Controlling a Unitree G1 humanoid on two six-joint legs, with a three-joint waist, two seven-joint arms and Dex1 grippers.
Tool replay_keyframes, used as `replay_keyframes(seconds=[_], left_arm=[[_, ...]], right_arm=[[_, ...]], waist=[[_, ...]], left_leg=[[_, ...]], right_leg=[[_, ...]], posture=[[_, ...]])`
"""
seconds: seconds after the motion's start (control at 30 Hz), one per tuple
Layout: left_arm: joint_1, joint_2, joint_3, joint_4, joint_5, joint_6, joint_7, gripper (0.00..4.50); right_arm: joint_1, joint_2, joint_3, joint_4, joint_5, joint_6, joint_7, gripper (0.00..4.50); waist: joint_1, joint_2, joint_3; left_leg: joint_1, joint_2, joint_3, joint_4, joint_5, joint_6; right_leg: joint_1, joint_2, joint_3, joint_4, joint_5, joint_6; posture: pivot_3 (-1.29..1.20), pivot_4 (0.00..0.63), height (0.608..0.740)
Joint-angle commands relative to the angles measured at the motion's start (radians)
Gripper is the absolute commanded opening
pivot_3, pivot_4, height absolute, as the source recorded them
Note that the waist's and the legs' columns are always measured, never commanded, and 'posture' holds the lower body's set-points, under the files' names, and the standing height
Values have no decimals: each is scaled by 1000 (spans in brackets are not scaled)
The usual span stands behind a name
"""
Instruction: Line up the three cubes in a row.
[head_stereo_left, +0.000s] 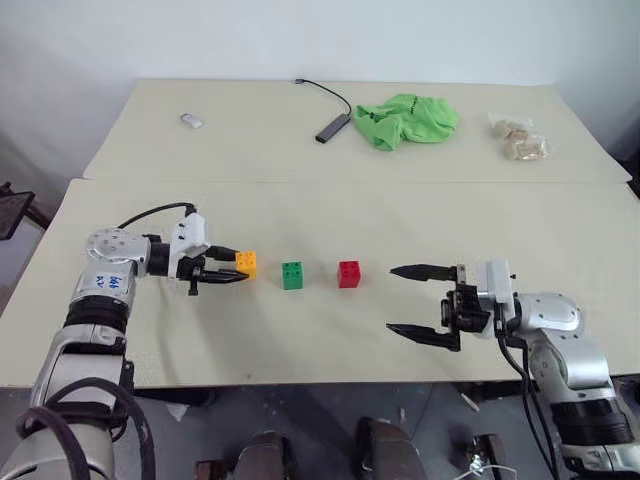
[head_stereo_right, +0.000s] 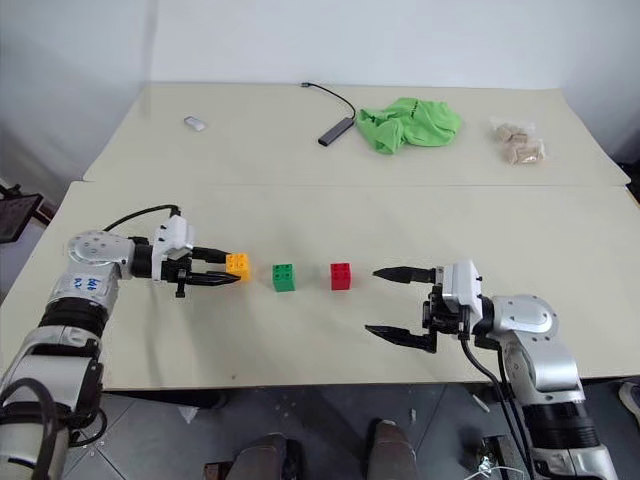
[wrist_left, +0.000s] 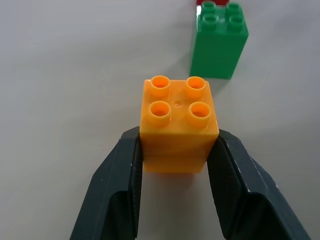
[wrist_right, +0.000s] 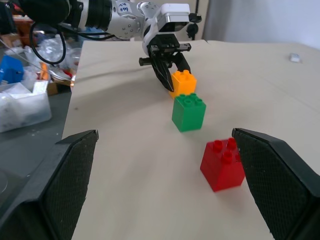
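Left gripper (head_stereo_left: 238, 270): its two black fingers (wrist_left: 117, 190) are squeezed onto the sides of the yellow-orange cube (head_stereo_left: 245, 264). It holds the cube from the left end of the row, low by the table (head_stereo_left: 330, 215).
Right gripper (head_stereo_left: 408, 300): its fingers stand wide apart and hold nothing. It hangs just to the right of the red cube (head_stereo_left: 349, 274) and does not touch it. It points sideways at the row.
Yellow-orange cube: studs face up. It sits at the left end, between the left fingers.
Green cube (head_stereo_left: 292, 275): studs face up. It stands in the middle, near the yellow-orange one, with a small gap on each side.
Red cube: studs face up. It stands at the right end.
Row: the three cubes make a line that runs from left to right across the near table. The yellow-orange one sits a tiny bit farther back than the other two.
Shape: each cube is about as wide as it is long, so none has a long side to point with.
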Motion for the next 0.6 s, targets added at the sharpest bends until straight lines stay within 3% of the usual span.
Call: replay_keyframes(seconds=[0.03,0.1,0.4,0.6], left_arm=[[-51,-8,-11,84,29,-49,-62,1474],[-67,-13,-13,109,34,-52,-94,1474],[-55,42,79,79,-33,25,-96,4338],[139,209,214,-233,-197,238,-138,4482]], right_arm=[[49,-21,-42,-80,18,3,-32,4500],[65,-23,-46,-93,20,6,-42,4500],[43,-75,-75,-59,67,77,-17,4500],[-55,-227,-123,-10,121,143,108,4500]], waist=[[1,0,0],[2,0,0],[2,0,0],[-15,0,1]], left_leg=[[0,0,0,0,0,0],[0,0,0,1,0,0],[0,0,-1,1,0,0],[0,1,-1,0,0,1]], right_leg=[[0,0,0,0,0,0],[0,0,0,0,0,0],[0,0,0,0,0,0],[-1,0,1,1,0,0]], posture=[[0,150,740],[0,150,740],[0,150,740],[0,150,740]])
